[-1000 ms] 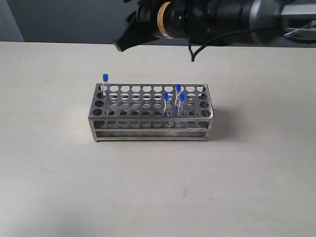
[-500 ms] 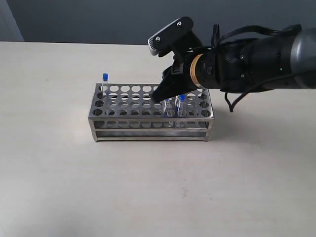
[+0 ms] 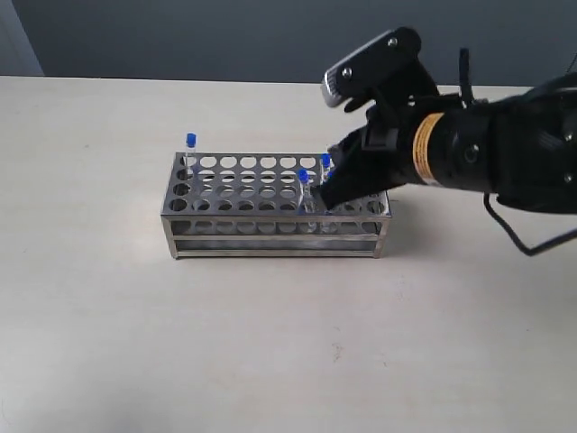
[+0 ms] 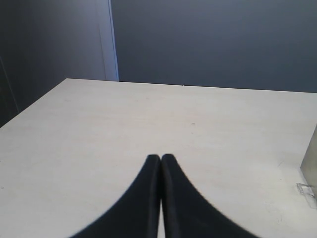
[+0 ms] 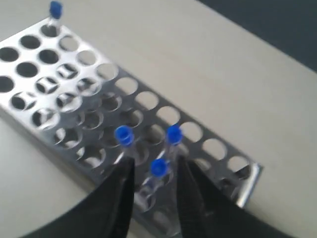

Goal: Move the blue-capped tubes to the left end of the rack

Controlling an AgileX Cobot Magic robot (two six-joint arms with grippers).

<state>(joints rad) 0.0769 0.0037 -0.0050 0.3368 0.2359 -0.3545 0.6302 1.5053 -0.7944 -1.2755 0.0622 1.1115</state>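
Counting the stock, we record one metal rack and four blue-capped tubes, all four standing upright in holes of the top plate. One lone tube occupies the back corner hole at the left end of the rack, as the exterior view shows it. The other three stand close together towards the right end. The exterior view shows two of their caps whole and part of the third, while the right wrist view shows all three.

We count two tools. The right tool hangs over the cluster of three with its fingers apart. The cap of the nearest tube sits in the gap between them, and we cannot tell whether either finger touches it. The tool holds nothing. The left tool appears only in its own wrist view, well apart from the tubes, with its fingers pressed together and nothing between them.

The rack rests on a pale cream table with a matt, lightly grained surface. Behind the table rises a dark blue-grey wall.
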